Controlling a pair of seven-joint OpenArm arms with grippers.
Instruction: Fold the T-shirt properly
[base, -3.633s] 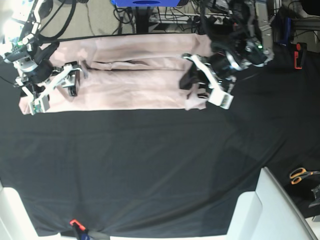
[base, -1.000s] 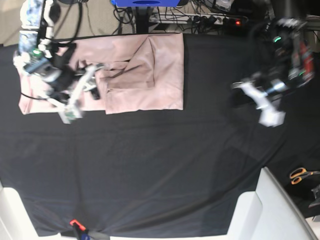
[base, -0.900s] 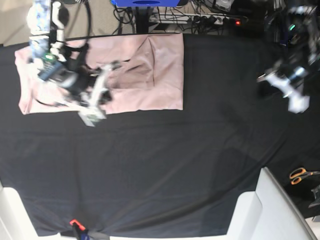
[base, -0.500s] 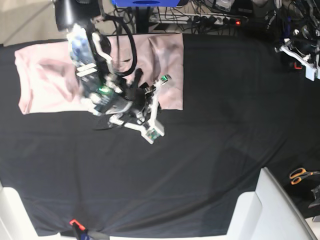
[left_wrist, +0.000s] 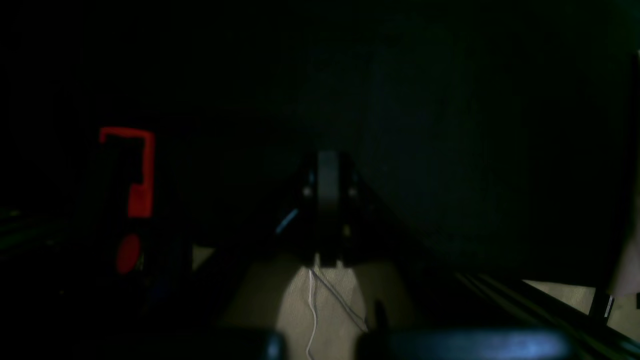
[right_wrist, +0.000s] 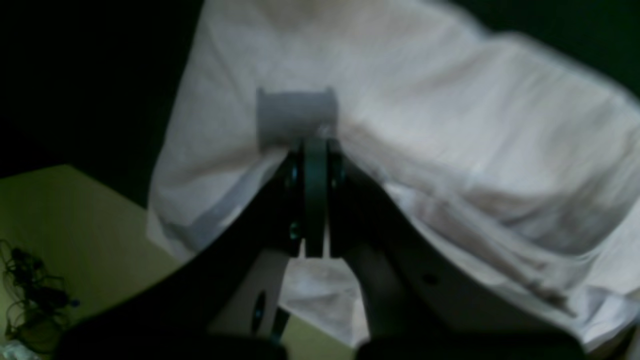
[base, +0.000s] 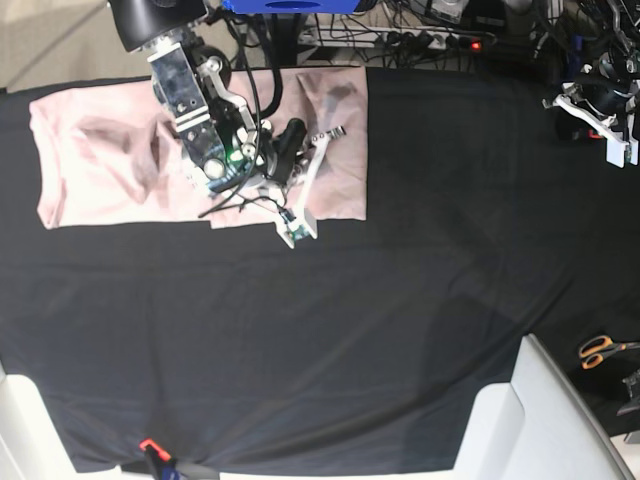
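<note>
The pale pink T-shirt lies flat on the black tablecloth at the back left, with its right part folded over on itself. My right gripper hangs over that folded part near its front edge. In the right wrist view the right gripper has its jaws pressed together just above the T-shirt, and no cloth shows between them. My left gripper sits far from the shirt at the back right edge. In the dark left wrist view the left gripper is shut and empty.
Orange-handled scissors lie at the right edge beside a white panel. A red clip holds the cloth's front edge. A red clamp stands beside the left gripper. Cables and a blue base lie behind the table.
My right arm swung from the shirt's left part rightward, over the black cloth and back onto the folded part, closing its jaws. My left arm drew back to the back right corner.
</note>
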